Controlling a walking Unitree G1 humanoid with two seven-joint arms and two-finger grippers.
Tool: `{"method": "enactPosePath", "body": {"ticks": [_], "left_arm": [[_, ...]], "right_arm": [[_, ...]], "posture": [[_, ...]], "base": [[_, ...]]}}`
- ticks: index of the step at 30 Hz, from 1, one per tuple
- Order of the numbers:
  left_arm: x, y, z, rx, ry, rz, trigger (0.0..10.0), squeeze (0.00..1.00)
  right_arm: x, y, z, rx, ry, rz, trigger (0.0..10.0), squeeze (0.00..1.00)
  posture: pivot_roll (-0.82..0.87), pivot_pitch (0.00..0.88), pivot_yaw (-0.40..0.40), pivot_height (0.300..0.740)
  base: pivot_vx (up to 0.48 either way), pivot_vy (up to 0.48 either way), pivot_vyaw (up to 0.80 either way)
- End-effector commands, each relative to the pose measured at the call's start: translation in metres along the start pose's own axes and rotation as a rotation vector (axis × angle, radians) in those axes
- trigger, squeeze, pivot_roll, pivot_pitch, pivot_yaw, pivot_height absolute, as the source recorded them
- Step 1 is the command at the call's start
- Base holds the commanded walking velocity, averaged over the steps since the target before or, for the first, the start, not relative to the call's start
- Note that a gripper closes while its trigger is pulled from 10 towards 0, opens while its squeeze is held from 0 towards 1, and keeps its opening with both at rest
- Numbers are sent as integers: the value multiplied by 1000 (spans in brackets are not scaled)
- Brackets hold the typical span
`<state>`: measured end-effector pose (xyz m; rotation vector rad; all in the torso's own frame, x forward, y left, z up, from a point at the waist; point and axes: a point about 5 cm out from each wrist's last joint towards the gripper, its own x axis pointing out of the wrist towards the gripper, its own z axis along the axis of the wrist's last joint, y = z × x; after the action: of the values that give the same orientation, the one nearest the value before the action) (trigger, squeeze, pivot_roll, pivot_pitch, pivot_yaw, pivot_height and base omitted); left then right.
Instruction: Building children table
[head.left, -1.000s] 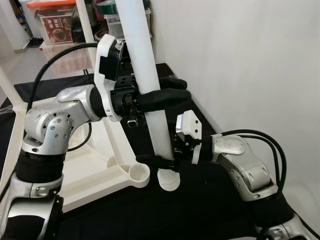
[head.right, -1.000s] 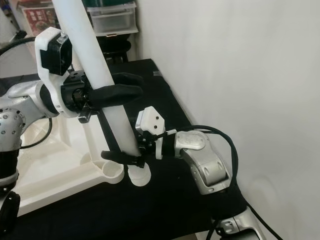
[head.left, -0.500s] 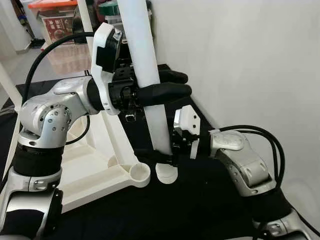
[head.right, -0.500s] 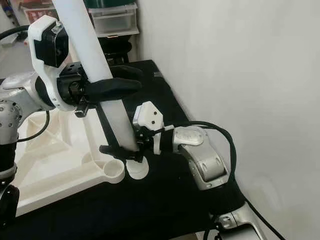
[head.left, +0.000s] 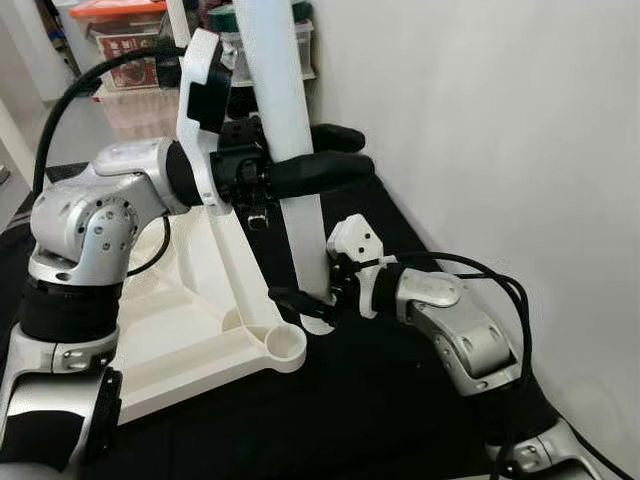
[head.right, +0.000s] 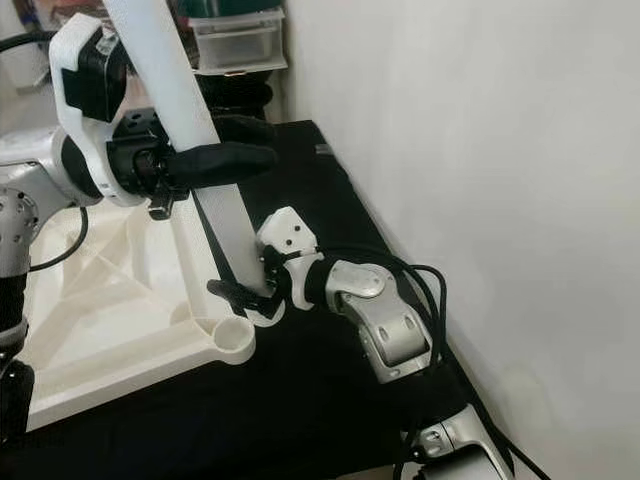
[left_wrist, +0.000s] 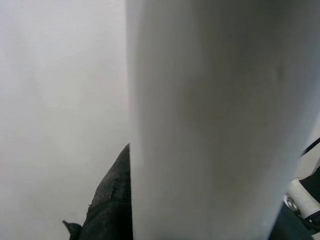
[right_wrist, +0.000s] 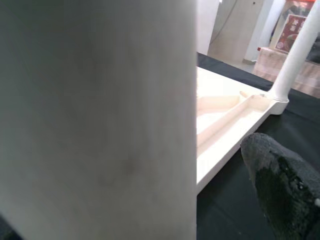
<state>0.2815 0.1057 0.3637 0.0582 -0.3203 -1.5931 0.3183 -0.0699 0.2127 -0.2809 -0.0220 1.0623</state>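
Note:
A long white table leg (head.left: 285, 120) stands nearly upright over the black mat. My left gripper (head.left: 350, 150) is shut on it at mid height, one black finger in front and one behind. Lower down, my right gripper (head.left: 296, 299) is shut on the leg just above its foot; one finger (head.right: 236, 292) crosses the front and the other is hidden behind. The foot hovers just beside the round corner socket (head.left: 287, 345) of the upturned white tabletop (head.left: 190, 345), slightly to its right. In the right wrist view the leg (right_wrist: 100, 115) looms close, with one fingertip (right_wrist: 280, 185) beside it.
A white wall (head.left: 480, 150) rises close on the right. A black mat (head.left: 360, 420) covers the floor under the tabletop. Another white leg (right_wrist: 296, 55) stands at a far corner of the tabletop. Plastic storage boxes (head.left: 125, 45) sit at the back.
Both grippers have kept their hold while the leg's foot rose slightly and shifted left, closer to the corner socket. The camera has also shifted a little.

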Motion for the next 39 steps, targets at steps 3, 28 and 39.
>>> {"method": "enactPosePath", "body": {"ticks": [3,28,39], "left_arm": [[44,-37,24,-3,-106,-349,1098,0],[50,-39,34,-33,-147,-320,4471,1000],[49,-27,34,-33,-134,-210,10000,1000]], "right_arm": [[20,10,-5,25,43,-22,0,0],[22,8,15,15,-141,-62,0,0],[23,9,14,20,-153,-66,0,0]], "posture": [[-138,42,41,740],[-150,52,40,740],[-138,49,43,740]], "base": [[0,0,0],[0,0,0],[0,0,0]]}}
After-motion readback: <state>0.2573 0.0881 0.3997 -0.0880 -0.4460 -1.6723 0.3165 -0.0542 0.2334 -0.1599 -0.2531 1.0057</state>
